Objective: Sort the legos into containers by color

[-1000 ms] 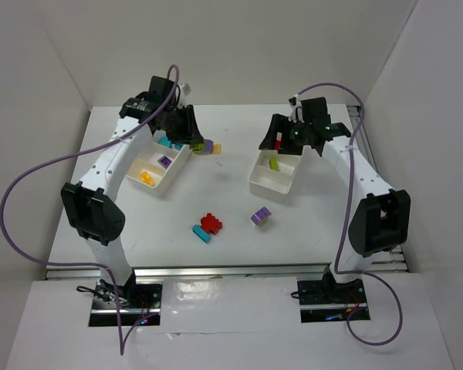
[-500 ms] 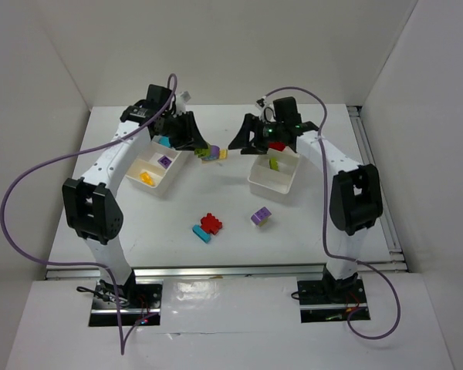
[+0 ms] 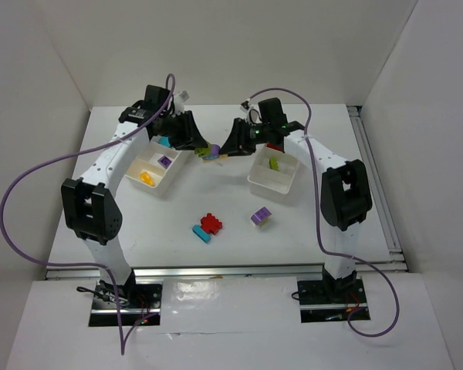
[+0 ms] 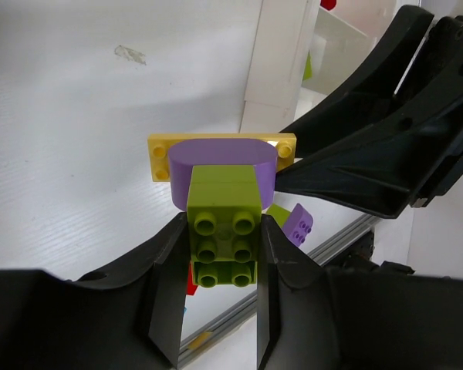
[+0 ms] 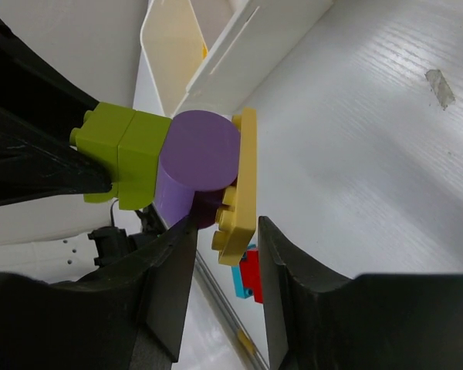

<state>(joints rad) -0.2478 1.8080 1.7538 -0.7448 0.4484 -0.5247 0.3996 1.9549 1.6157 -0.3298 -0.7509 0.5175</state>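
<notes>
A joined cluster hangs above the table between the two containers: a lime green brick (image 4: pixel 224 231), a rounded purple brick (image 4: pixel 220 163) and a thin yellow plate (image 4: pixel 224 145). My left gripper (image 3: pixel 204 147) is shut on the lime green end. My right gripper (image 5: pixel 228 231) faces it from the other side. Its jaws straddle the yellow plate (image 5: pixel 241 185) closely, with thin gaps still showing. The left container (image 3: pixel 163 187) holds yellow, purple and cyan bricks. A lime green brick (image 3: pixel 274 163) lies in the right container (image 3: pixel 267 185).
On the table near the front lie a red brick (image 3: pixel 211 223) joined to a cyan one (image 3: pixel 201 233), and a purple-and-lime cluster (image 3: pixel 261 216). Both arms meet at the back middle, with white walls on three sides.
My right arm swung left from over the right container to the held cluster, and its jaws narrowed around the yellow plate. The left gripper shifted slightly right, keeping its hold.
</notes>
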